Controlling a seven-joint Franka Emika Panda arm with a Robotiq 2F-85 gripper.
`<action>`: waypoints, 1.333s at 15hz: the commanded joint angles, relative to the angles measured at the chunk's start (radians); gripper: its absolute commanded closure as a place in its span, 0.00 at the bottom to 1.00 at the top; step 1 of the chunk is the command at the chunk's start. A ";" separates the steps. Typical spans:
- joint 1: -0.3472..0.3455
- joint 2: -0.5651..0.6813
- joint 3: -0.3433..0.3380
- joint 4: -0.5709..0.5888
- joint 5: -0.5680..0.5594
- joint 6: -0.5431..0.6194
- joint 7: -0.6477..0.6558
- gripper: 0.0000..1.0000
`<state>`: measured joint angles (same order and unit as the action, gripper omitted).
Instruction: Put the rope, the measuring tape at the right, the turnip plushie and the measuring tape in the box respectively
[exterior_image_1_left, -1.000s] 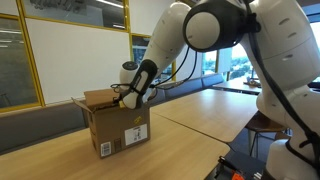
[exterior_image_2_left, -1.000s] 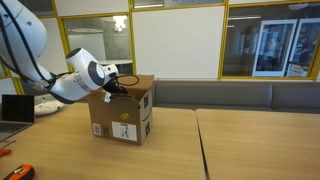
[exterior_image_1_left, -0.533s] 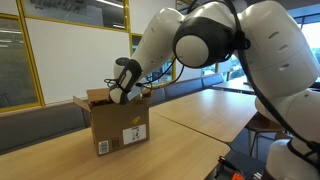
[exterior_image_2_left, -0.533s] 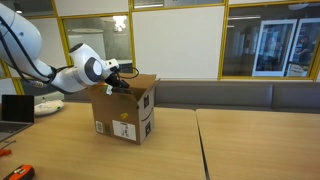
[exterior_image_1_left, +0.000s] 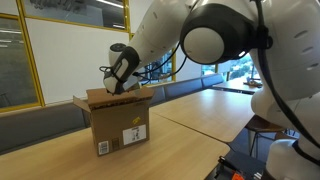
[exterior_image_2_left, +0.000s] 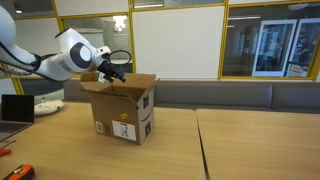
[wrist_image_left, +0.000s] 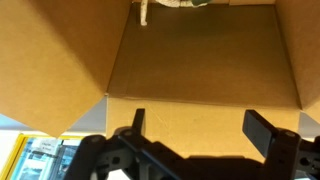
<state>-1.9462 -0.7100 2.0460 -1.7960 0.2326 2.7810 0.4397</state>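
Observation:
An open cardboard box (exterior_image_1_left: 118, 122) stands on the wooden table; it also shows in an exterior view (exterior_image_2_left: 124, 110). My gripper (exterior_image_1_left: 112, 84) hovers just above the box's open top, also seen in an exterior view (exterior_image_2_left: 112, 73). In the wrist view the gripper (wrist_image_left: 200, 125) is open and empty, looking down at the box's inner wall (wrist_image_left: 200, 60). A bit of white rope (wrist_image_left: 145, 12) shows at the top edge, inside the box. The turnip plushie partly shows there too.
A wooden table (exterior_image_1_left: 200, 125) extends to the right of the box. A laptop (exterior_image_2_left: 15, 108) and a white object (exterior_image_2_left: 48, 104) sit at the left. An orange item (exterior_image_2_left: 22, 172) lies near the front edge. Glass walls stand behind.
My gripper has risen out of the box and moved up and back. The box stays in place.

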 joint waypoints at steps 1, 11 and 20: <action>0.153 0.086 -0.082 -0.105 0.033 -0.030 -0.073 0.00; 0.484 0.360 -0.147 -0.385 0.067 -0.161 -0.253 0.00; 0.537 0.393 -0.107 -0.445 0.230 -0.323 -0.398 0.00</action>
<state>-1.4132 -0.3449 1.9209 -2.2291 0.3851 2.5085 0.1230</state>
